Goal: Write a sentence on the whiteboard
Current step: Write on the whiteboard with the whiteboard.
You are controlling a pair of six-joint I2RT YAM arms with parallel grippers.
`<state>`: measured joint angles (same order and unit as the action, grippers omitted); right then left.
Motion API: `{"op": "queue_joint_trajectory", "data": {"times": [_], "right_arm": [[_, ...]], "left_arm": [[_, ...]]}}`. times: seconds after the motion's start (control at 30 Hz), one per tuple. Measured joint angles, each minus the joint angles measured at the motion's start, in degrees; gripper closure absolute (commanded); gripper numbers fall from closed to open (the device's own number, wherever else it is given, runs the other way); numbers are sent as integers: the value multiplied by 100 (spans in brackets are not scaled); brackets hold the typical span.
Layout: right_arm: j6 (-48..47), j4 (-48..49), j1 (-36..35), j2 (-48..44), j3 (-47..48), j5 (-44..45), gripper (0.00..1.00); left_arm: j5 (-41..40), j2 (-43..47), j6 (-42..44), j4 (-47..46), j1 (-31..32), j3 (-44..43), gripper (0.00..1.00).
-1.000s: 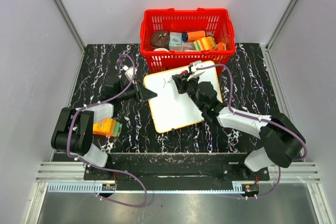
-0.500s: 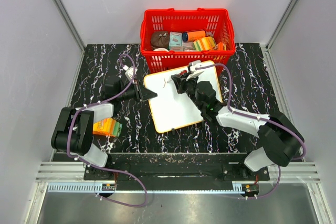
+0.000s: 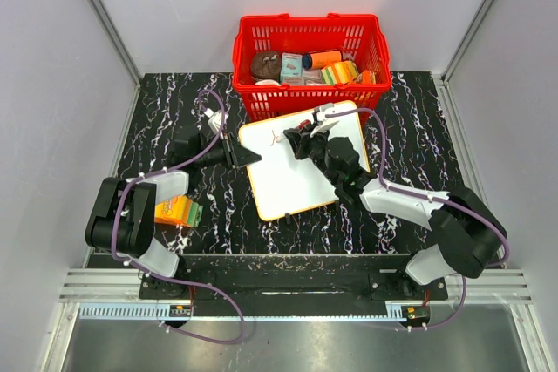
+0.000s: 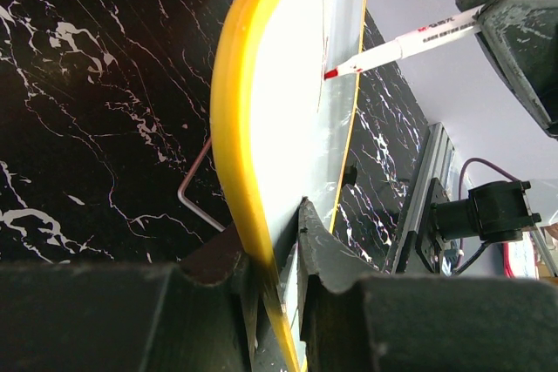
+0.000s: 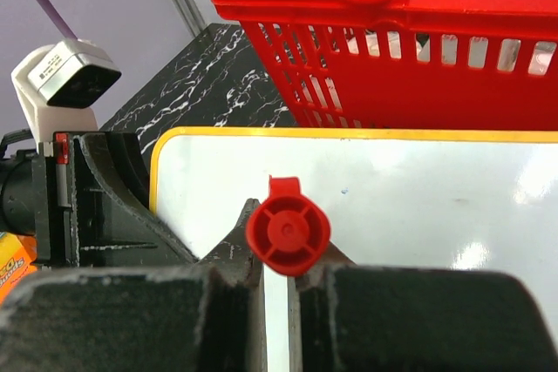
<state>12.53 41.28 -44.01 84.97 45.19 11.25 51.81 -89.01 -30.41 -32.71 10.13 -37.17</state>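
Note:
The whiteboard (image 3: 292, 176), white with a yellow rim, lies tilted in front of the basket. My left gripper (image 3: 248, 156) is shut on its left edge; in the left wrist view the rim (image 4: 234, 128) runs between the jaws of that gripper (image 4: 279, 254). My right gripper (image 3: 305, 138) is shut on a red marker (image 5: 288, 234). The marker's tip (image 4: 331, 73) touches the board's upper left part. Of the sentence, only a thin red stroke (image 4: 324, 37) shows beside the tip.
A red basket (image 3: 311, 93) with several items stands right behind the board. An orange box (image 3: 177, 211) lies by the left arm's base. A wire stand (image 4: 196, 189) shows under the board. The walls close in on three sides.
My right gripper has shifted a little to and fro with the marker over the board's upper left part. The left gripper and the board have stayed put.

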Motion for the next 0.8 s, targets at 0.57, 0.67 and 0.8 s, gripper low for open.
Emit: {"op": "queue_joint_trajectory", "data": {"times": [0.57,0.67,0.8], "right_arm": [[68,-122,-37,-111,-120,227,100],[59,-216,-50,-111,-42,337,100],[35,-273,-50,-111,26,463,100]], "left_arm": [[-15,0,42,13,0,0,100],[-20,0,44,17,2,0,100],[-20,0,55,26,7,-13,100]]}}
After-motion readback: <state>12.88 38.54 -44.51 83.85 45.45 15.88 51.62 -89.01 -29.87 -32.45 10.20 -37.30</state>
